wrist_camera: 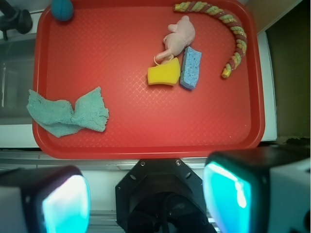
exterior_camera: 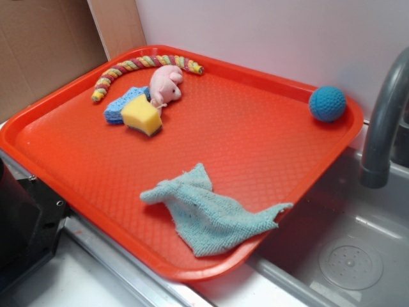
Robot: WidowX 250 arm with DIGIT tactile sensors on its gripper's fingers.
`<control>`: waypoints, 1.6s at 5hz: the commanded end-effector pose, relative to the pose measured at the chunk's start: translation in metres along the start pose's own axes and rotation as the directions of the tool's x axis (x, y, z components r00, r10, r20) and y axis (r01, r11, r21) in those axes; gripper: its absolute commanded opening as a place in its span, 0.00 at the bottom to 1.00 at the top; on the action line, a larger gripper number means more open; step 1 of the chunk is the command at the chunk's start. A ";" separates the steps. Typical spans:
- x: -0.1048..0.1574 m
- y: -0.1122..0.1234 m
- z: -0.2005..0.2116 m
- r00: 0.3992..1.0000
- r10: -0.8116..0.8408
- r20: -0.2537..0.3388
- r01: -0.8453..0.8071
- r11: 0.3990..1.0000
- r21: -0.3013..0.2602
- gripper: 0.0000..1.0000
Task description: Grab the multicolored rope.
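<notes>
Steel sink surround and a white wall frame an orange-red plastic tray (exterior_camera: 268,128) with a fine diamond-embossed floor and a raised, rounded rim. From the wrist view the gripper (wrist_camera: 146,196) sits at 6 o'clock, outside the tray's near edge, its two blocky fingers (wrist_camera: 65,204) with glossy teal pads standing wide apart, holding and touching nothing. Moving outward in that view, a crumpled teal cloth (wrist_camera: 68,115) of coarse knit lies at about 9 o'clock, draped partly over the tray rim. Near the middle, toward 12 o'clock, a yellow wedge-shaped sponge (wrist_camera: 164,75) touches a blue porous rectangular sponge (wrist_camera: 191,68) beside it, and a soft pink plush animal (wrist_camera: 180,35) rests just beyond them, against the yellow one. The multicolored rope (wrist_camera: 233,29), thick twisted cotton banded red, yellow, pink and green, curves in an arc along the tray's far corner at about 1 o'clock, well apart from the gripper, one frayed end pointing back toward the blue sponge. A round blue crocheted ball (wrist_camera: 62,8) sits in the opposite far corner at 11 o'clock. In the exterior view a grey curved faucet (exterior_camera: 383,121) rises at 3 o'clock over the basin.
</notes>
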State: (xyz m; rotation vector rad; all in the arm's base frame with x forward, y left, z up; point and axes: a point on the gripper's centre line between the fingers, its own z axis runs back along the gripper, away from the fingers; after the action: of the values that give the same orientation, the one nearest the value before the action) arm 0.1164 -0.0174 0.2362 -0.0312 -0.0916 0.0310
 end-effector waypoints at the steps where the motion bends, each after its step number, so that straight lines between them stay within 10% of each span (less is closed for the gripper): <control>1: 0.000 0.000 0.000 1.000 0.000 0.000 0.000 1.000 0.000 1.00; 2: 0.023 0.044 -0.051 0.975 0.220 -0.032 -0.219 0.975 0.037 1.00; 4: 0.068 0.091 -0.120 0.848 0.522 0.090 -0.527 0.849 0.032 1.00; 5: 0.093 0.115 -0.148 0.830 0.548 0.104 -0.547 0.836 -0.039 1.00; 8: 0.115 0.161 -0.180 0.712 0.689 0.137 -0.698 0.715 0.027 1.00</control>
State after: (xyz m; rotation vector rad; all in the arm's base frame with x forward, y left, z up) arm 0.2347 0.1331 0.0481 0.0151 -0.1333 0.8200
